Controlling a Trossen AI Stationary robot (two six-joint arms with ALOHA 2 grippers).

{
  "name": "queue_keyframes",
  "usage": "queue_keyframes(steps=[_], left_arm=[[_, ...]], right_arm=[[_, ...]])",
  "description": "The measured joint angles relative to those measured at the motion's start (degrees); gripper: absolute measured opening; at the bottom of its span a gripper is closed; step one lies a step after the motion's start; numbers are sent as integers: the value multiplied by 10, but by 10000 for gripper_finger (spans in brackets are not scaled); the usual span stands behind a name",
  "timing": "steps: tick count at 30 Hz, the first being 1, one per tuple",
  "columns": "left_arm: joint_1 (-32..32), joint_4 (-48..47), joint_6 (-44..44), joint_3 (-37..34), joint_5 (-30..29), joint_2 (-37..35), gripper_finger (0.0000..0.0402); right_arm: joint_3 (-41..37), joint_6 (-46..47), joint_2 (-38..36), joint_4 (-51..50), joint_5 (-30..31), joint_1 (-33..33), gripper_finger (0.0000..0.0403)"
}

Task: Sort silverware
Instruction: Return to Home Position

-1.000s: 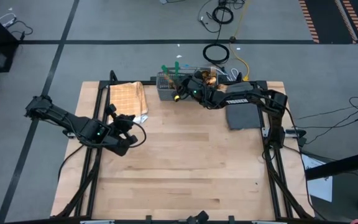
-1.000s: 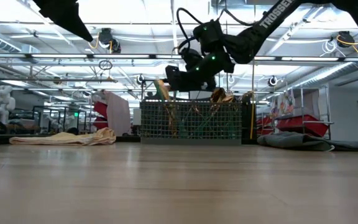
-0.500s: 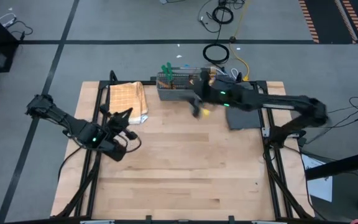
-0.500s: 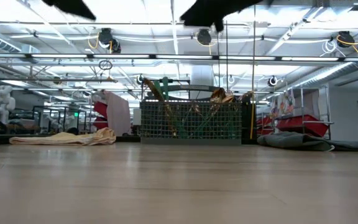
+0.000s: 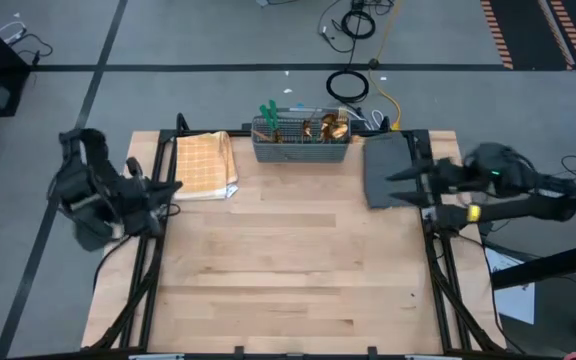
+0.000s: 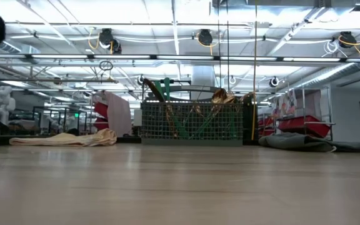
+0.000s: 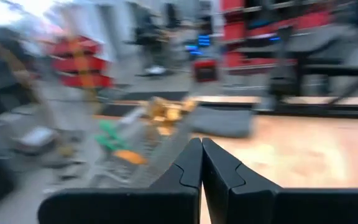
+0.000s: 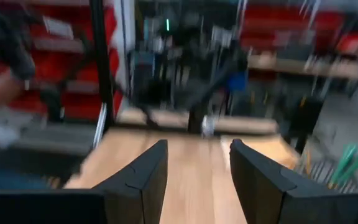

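The silverware stands in the grey slotted basket at the table's far edge. Teal-green handles and gold heads stick up above the basket's rim. My left gripper hovers at the table's left edge, near the tan checked cloth. Its fingers are shut on nothing. My right gripper is at the table's right edge, above the grey cloth. It is open and empty. Both grippers point level across the table.
The tan checked cloth lies at the far left and the grey cloth at the far right, either side of the basket. Bare wooden tabletop stretches from the middle to the near edge. Black frame rails run along both sides.
My right gripper has pulled away from above the basket toward the table's right edge, rising and tipping up to level. My left gripper has swung from near the tan cloth's near corner out to the table's left edge, staying shut. The silverware in the basket has shifted a little.
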Motion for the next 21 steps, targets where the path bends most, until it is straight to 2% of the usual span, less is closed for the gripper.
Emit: queue_keyframes(steps=[4,6,9,12,15,17,21], left_arm=[[-64,73,98,0,59,-45,8],[-91,131,179,-6,80,-54,8],[-126,251,325,-34,121,-62,8],[-145,391,460,-75,201,-77,8],[-147,492,545,-120,308,-107,8],[-147,541,577,-153,355,-131,8],[-146,603,598,-224,360,-177,8]], right_arm=[[-113,12,-138,78,27,7,160],[-167,27,-196,115,28,7,160],[-244,44,-270,181,28,7,160],[-311,57,-326,236,38,7,160],[-370,66,-355,305,40,7,160],[-403,73,-353,345,40,7,160],[-446,99,-339,396,40,7,160]])
